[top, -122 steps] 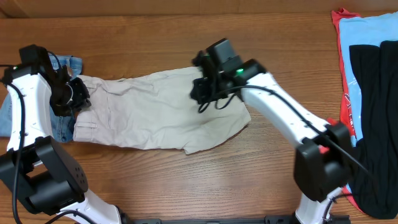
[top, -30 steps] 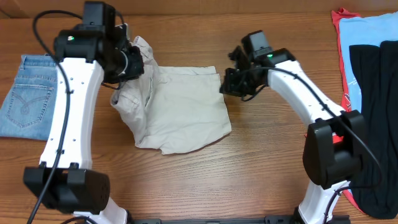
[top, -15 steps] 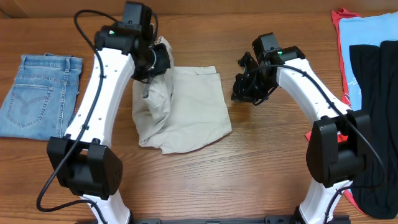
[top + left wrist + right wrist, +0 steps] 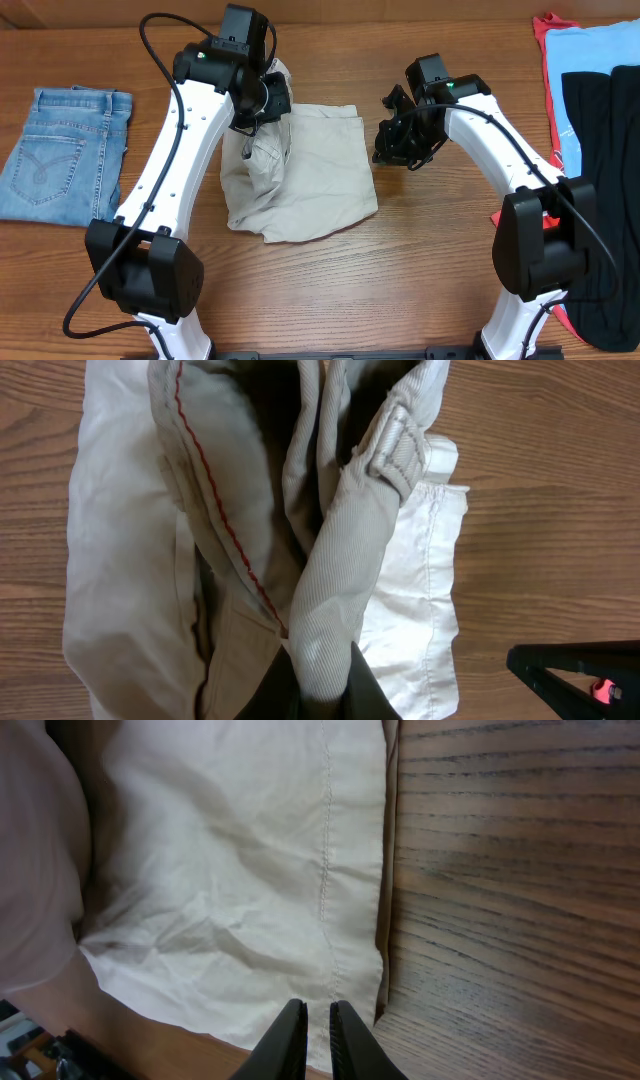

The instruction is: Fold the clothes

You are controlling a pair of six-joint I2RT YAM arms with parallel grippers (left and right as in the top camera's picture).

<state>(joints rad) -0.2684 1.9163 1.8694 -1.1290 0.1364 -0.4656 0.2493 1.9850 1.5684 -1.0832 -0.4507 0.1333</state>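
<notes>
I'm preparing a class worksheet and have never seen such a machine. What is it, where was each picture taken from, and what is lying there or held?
These are two white robot arms at a wooden table, each ending in a two-finger pincer. One picture looks down from above; the other two come from a camera on each wrist. The left pincer is shut on the beige shorts, holding a bunched part up. The right pincer is shut and empty, near the shorts' right edge. Blue jeans lie far left, and a pile of red, blue and black clothes lies far right.
</notes>
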